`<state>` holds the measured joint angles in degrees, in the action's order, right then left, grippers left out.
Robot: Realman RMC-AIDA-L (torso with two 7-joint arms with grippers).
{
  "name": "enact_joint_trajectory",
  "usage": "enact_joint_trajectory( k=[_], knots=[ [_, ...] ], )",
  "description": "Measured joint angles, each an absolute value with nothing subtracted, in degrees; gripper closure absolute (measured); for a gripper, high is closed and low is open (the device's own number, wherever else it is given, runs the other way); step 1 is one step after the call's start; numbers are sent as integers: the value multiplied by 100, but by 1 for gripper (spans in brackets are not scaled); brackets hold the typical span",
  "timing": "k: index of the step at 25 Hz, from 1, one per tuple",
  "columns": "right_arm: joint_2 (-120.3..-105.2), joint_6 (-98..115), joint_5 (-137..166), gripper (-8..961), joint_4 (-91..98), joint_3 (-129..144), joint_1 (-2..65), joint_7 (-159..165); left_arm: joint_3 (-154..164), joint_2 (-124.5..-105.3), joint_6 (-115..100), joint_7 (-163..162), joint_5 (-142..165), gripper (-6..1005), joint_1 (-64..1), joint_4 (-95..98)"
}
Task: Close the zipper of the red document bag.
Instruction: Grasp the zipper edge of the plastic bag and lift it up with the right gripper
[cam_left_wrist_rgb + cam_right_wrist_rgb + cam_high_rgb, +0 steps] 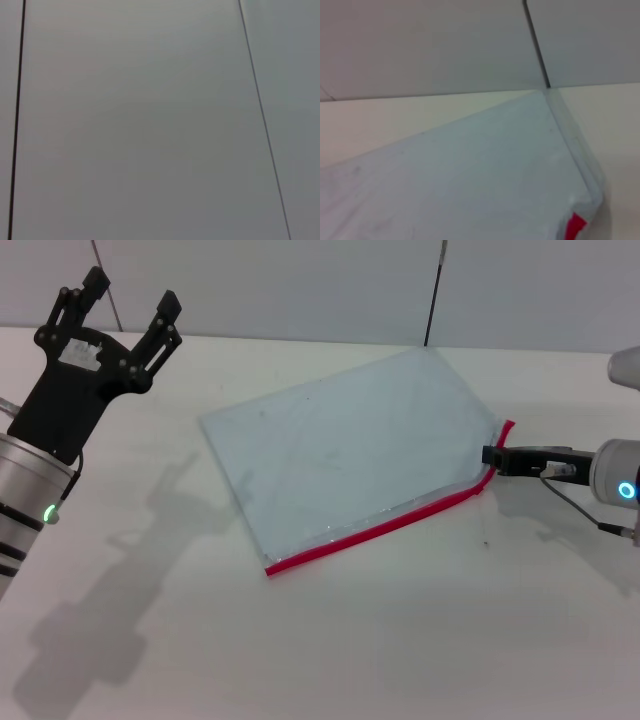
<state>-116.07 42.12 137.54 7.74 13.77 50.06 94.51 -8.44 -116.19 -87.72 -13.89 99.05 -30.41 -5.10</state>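
Note:
The red document bag [350,450] lies flat and askew on the white table, a translucent pale blue pouch. It fills the lower part of the right wrist view [470,175]. Its zipper [380,528] is a bright red strip along the near long edge, curling upward at its right end, where a red bit [576,225] shows in the wrist view. My right gripper [490,456] reaches in from the right and is closing on that end of the zipper; the slider itself is hidden. My left gripper [130,290] hangs open, raised at the far left, well away from the bag.
The white table [350,640] stretches wide around the bag. A grey panelled wall [150,125] with dark seams stands behind the table's far edge, and it fills the left wrist view.

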Motion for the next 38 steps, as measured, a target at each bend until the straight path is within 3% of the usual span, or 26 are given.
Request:
enact_joint_trajectory(
  k=[8,22,38],
  knots=[
    [-11611,4580,13686,940,812,1321,4995,9265,-844,-11619,-8772,-1388,9905,153,-3041,-510],
    [-11607,5169,13399,939,823,1237,5038,9093,-844,-11625,-8340,-974,10843,153,-3245,-513],
    [-11619,5143,13367,937,782,1248,5131,9052,-912,-11679,-5604,2566,10905,153,-3795,-1957]
  ],
)
